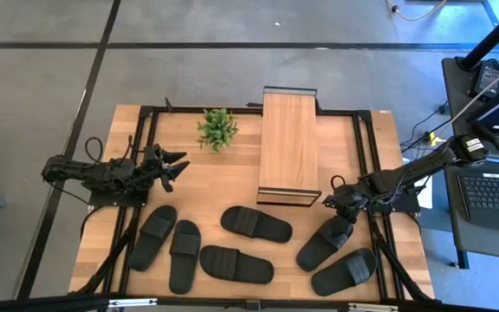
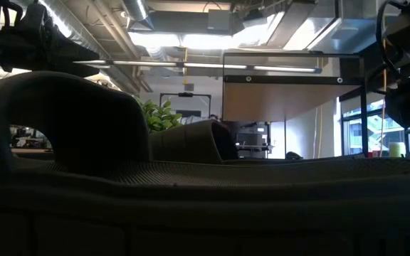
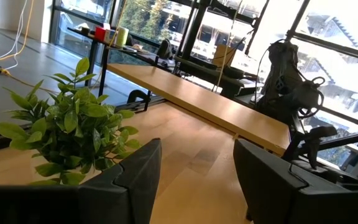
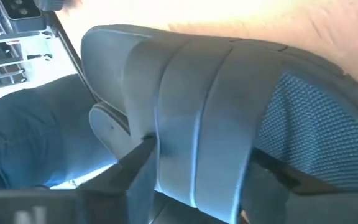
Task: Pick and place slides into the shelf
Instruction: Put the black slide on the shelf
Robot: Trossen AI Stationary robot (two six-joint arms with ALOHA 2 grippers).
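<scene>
Six black slides lie sole-down along the table's near part; I see the first [image 1: 152,236], the second [image 1: 184,254] and the third [image 1: 236,263], and several more further right [image 1: 255,224]. The shelf [image 1: 288,143] stands at the far middle, and its wood top also shows in the left wrist view [image 3: 210,102]. My right gripper [image 1: 336,206] is low over the far end of one slide [image 1: 325,243]. It is open, with a finger on each side of that slide's strap. My left gripper [image 1: 178,165] hovers open at the table's left, touching nothing. My right gripper [image 4: 197,165] comes down slanting from the table's right. Its fingers stand on either side of the slide's ribbed strap [image 4: 197,112]. I cannot tell whether they touch it. The slide lies flat on the table.
A small potted plant [image 1: 217,128] stands left of the shelf, close ahead of my left gripper [image 3: 197,162]. In the low view one slide [image 2: 70,121] fills the foreground, with the shelf [image 2: 290,92] behind it. Bare wood lies between the shelf and the slides. A laptop sits off the table's right.
</scene>
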